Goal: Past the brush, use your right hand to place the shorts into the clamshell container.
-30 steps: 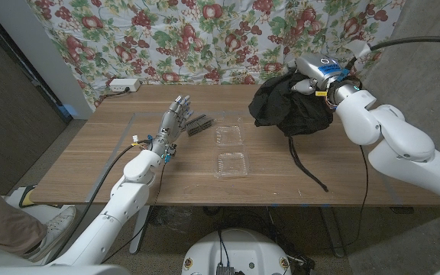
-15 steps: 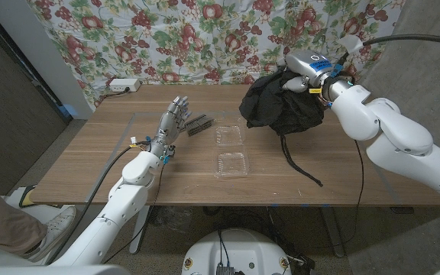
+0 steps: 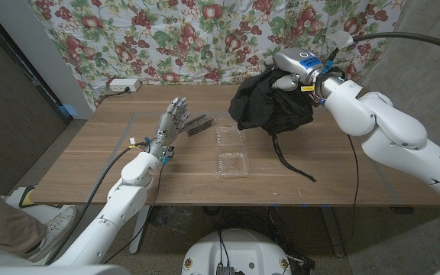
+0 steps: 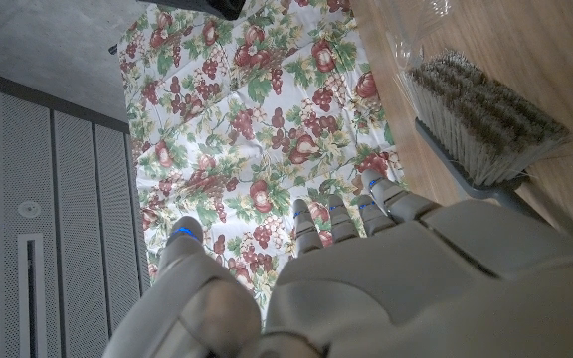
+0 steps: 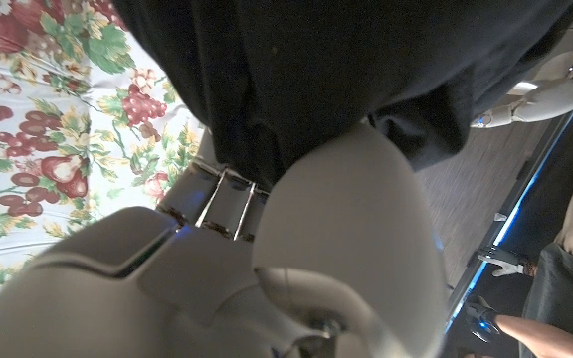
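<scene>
My right hand (image 3: 292, 70) holds the black shorts (image 3: 267, 108) bunched up in the air above the table's far right, just right of the clear clamshell container (image 3: 230, 150). A black drawstring (image 3: 290, 162) trails from the shorts down to the table. The container lies open in the middle of the table, two shallow halves side by side. The brush (image 3: 198, 124), bristles sideways, lies just left of the container's far half. My left hand (image 3: 170, 122) stands beside the brush, fingers apart and holding nothing. In the right wrist view the black shorts (image 5: 366, 70) drape over my hand (image 5: 267, 268).
A floral cloth (image 3: 205, 34) hangs behind the wooden table (image 3: 105, 168). A white power strip (image 3: 121, 85) sits at the table's far left corner. In the left wrist view the brush (image 4: 480, 124) lies past my fingers (image 4: 381, 199). A person's leg and shoe (image 3: 21, 221) show at lower left.
My right hand has carried the shorts leftward, toward the clamshell container, with the drawstring dragging along the table. The left hand has stayed in place.
</scene>
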Action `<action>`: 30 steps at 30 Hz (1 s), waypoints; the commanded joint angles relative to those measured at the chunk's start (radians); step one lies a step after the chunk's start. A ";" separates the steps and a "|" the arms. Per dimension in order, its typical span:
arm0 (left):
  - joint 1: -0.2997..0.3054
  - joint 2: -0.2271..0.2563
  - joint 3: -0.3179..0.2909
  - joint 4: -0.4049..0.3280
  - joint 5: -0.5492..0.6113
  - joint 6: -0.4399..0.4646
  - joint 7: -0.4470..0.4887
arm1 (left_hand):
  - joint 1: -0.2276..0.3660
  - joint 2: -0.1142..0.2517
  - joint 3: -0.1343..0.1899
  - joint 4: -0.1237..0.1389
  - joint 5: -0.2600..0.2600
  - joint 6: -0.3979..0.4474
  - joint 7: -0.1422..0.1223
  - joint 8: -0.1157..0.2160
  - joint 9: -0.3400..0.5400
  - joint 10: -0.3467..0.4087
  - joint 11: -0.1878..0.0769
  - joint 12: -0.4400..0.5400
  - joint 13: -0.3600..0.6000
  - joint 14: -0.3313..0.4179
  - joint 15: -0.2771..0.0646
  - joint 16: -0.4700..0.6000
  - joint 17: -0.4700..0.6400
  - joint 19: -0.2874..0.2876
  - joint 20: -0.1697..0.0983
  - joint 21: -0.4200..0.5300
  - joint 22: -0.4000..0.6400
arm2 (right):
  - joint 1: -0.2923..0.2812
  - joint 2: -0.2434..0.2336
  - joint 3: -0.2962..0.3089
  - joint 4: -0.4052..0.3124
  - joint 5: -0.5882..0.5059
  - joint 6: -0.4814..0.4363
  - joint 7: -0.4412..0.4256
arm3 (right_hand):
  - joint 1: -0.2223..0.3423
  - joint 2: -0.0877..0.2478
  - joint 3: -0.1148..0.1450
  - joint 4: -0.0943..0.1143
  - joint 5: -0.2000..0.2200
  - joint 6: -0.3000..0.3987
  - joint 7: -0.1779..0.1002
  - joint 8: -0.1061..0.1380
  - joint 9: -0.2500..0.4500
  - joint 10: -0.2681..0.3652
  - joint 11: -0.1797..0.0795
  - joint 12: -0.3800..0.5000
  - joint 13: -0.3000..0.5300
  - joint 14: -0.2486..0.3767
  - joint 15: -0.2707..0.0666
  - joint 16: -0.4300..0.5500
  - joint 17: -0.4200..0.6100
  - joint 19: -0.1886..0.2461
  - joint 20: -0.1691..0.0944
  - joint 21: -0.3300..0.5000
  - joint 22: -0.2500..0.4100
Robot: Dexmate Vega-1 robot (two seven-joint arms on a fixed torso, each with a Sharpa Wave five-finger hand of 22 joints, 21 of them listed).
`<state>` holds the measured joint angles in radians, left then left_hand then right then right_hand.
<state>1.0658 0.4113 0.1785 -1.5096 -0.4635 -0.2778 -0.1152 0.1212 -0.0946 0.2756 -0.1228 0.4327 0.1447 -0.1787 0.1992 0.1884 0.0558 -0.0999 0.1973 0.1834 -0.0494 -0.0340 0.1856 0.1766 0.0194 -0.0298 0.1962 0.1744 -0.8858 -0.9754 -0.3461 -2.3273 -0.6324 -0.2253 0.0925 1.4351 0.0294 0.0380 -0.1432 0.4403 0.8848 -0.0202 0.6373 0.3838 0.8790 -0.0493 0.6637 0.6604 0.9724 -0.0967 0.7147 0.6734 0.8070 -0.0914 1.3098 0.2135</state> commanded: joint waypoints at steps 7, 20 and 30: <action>0.009 0.001 -0.007 0.000 -0.004 0.000 -0.003 | 0.003 0.019 0.004 0.000 -0.001 0.009 0.000 0.006 0.002 0.000 0.000 0.006 0.005 -0.011 -0.074 0.001 0.004 0.006 -0.047 -0.001 0.003 | 0.085 0.065 -0.048 0.053 0.011 0.140 0.054 | 0.067 0.079 0.024 0.014 -0.002 0.001 0.004 0.008 0.012 0.010 -0.004 -0.009 0.012 0.059 -0.124 -0.003 0.009 -0.003 -0.133 0.015 -0.004; 0.015 -0.002 -0.009 -0.001 -0.007 -0.001 -0.002 | 0.006 0.023 0.006 -0.001 -0.001 0.010 -0.001 0.005 0.002 -0.002 0.001 0.005 0.005 -0.012 -0.073 0.001 0.003 0.005 -0.047 -0.001 0.003 | 0.133 0.118 -0.095 0.106 0.007 0.209 0.084 | 0.066 0.077 0.029 0.013 -0.003 0.001 0.007 0.011 0.015 0.015 -0.005 -0.016 0.019 0.059 -0.124 -0.010 0.013 -0.007 -0.133 0.020 -0.009; 0.018 -0.001 -0.012 -0.001 -0.007 -0.004 -0.001 | 0.008 0.026 0.007 -0.001 -0.001 0.011 -0.002 0.005 0.002 0.000 -0.003 0.006 0.005 -0.012 -0.074 0.001 0.003 0.005 -0.048 -0.001 0.003 | 0.172 0.162 -0.132 0.149 -0.009 0.249 0.095 | 0.064 0.075 0.030 0.013 -0.005 0.001 0.008 0.009 0.010 0.020 -0.001 -0.021 0.023 0.064 -0.124 -0.011 0.013 -0.007 -0.133 0.025 -0.011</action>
<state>1.0802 0.4109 0.1700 -1.5103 -0.4698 -0.2778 -0.1173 0.1261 -0.0770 0.2756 -0.1228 0.4327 0.1499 -0.1734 0.1992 0.1884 0.0558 -0.0999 0.1973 0.1834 -0.0494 -0.0339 0.1856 0.1769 0.0194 -0.0298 0.1963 0.1744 -0.7531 -0.8570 -0.4422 -2.2197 -0.6289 -0.0238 0.1708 1.4334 0.0311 0.0395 -0.1447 0.4354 0.8846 -0.0204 0.6452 0.3838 0.8829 -0.0525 0.6442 0.6795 0.9759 -0.0932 0.7071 0.6841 0.8074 -0.0912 1.3282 0.1996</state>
